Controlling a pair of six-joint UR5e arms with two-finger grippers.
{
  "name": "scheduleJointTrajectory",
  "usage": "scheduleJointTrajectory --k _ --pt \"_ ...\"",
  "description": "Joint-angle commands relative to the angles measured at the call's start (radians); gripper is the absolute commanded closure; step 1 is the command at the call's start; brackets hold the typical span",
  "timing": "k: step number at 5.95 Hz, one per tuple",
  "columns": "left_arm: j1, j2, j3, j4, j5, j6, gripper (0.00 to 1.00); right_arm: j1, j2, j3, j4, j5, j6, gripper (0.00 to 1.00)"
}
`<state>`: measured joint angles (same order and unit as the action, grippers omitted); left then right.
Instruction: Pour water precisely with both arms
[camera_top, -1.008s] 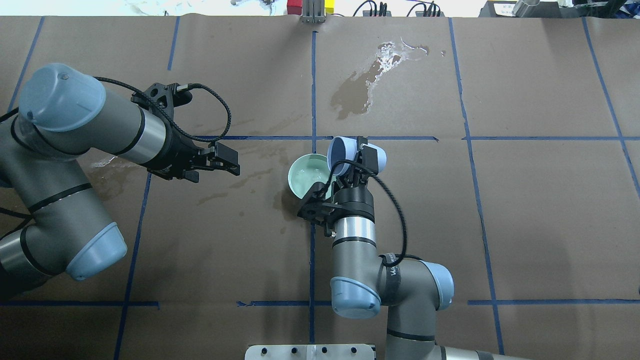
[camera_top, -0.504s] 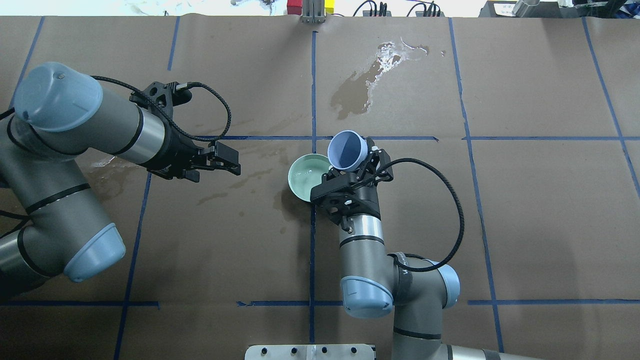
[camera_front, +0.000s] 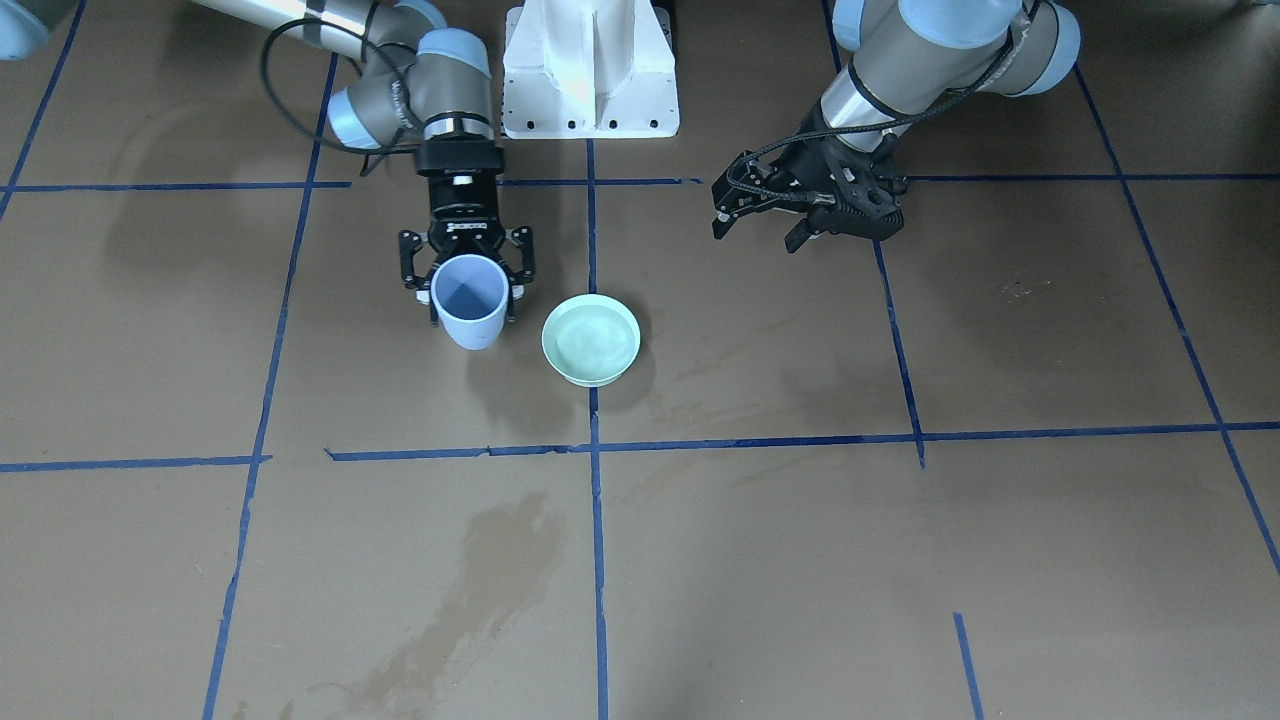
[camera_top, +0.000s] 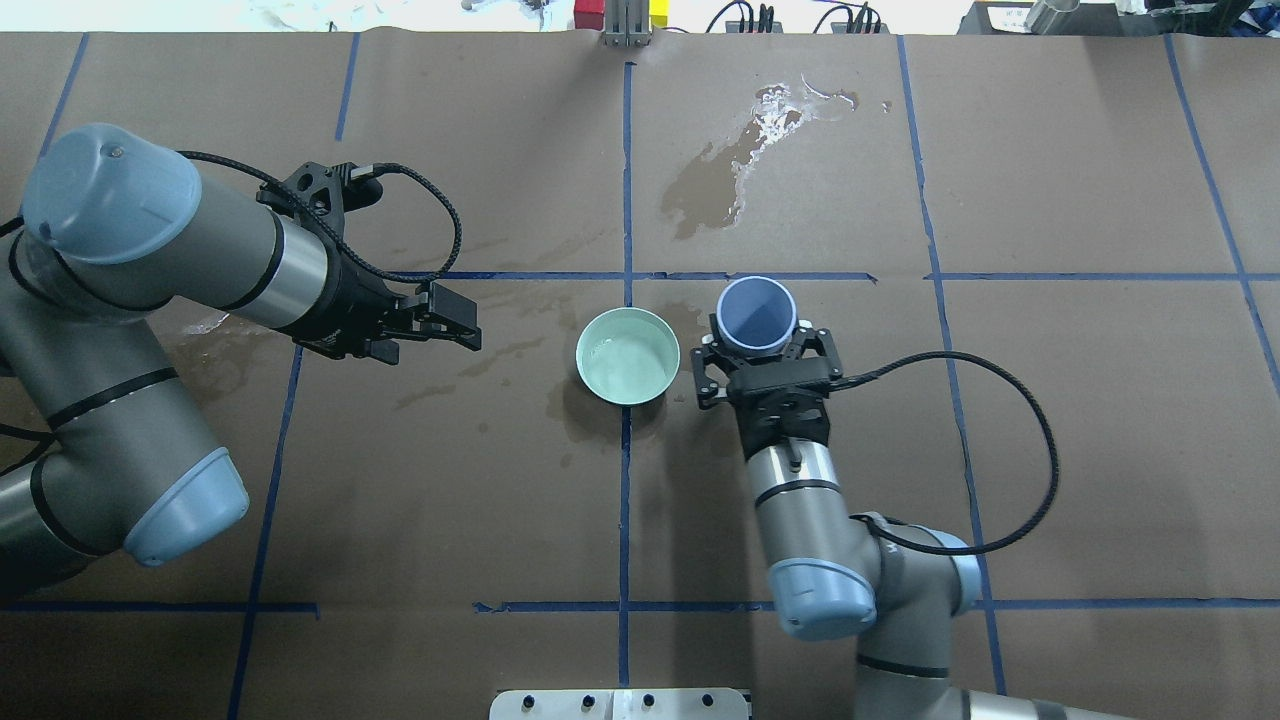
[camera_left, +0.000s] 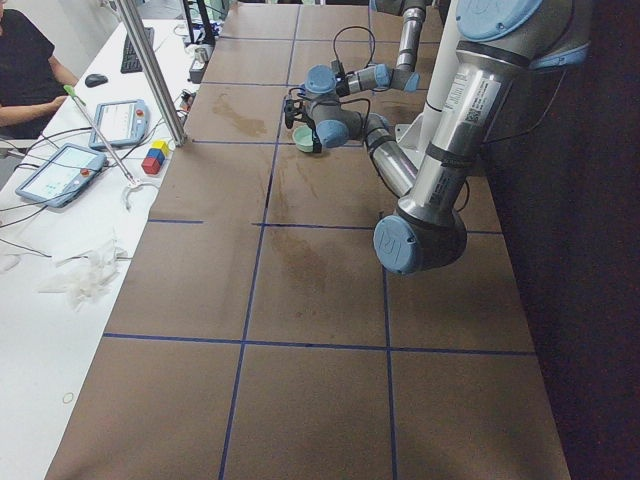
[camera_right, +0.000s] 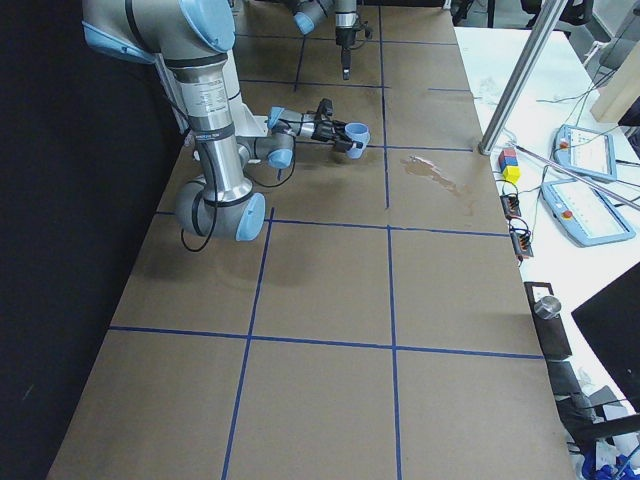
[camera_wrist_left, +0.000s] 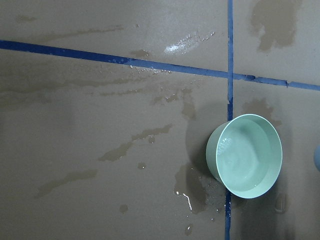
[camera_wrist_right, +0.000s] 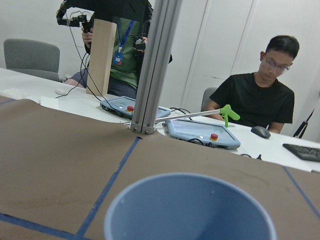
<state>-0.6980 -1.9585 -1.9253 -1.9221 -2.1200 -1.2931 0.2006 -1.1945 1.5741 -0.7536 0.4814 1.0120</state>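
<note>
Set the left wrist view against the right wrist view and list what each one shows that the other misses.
Only the left wrist view: the green bowl holding water, with wet stains on the paper. Only the right wrist view: the mouth of the blue cup up close, a metal post, and a seated man in black beyond control tablets. Both: the brown paper table cover and its blue tape lines.

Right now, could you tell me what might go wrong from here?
The green bowl holds water and stands by a wet patch, with the left pincer open and apart from it; a nudge might slide or slosh it.
The right pincer holds the blue cup close beside the bowl, so lowering it could clip the rim.
</note>
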Motion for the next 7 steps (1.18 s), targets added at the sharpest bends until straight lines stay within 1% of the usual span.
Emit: scheduleJointTrajectory --k 1,2,4,5,6,7 --pt "0.000 0.004 -0.001 0.000 0.000 0.000 0.00 0.019 -0.142 0.000 0.151 0.003 0.061 0.88" --pt "0.000 0.009 -0.003 0.000 0.000 0.000 0.00 0.029 -0.249 0.000 0.306 0.003 0.062 0.88" --pt "0.000 0.010 -0.008 0.000 0.002 0.000 0.00 0.069 -0.424 0.000 0.481 0.003 0.060 0.90" --pt "0.000 0.010 -0.009 0.000 0.002 -0.002 0.00 0.077 -0.526 -0.006 0.546 0.005 0.060 0.90" --pt "0.000 0.010 -0.009 0.000 0.009 -0.002 0.00 0.091 -0.593 -0.014 0.574 0.005 0.062 0.91" --pt "0.002 0.010 -0.011 0.000 0.021 -0.002 0.00 0.103 -0.600 -0.019 0.574 0.005 0.063 0.93"
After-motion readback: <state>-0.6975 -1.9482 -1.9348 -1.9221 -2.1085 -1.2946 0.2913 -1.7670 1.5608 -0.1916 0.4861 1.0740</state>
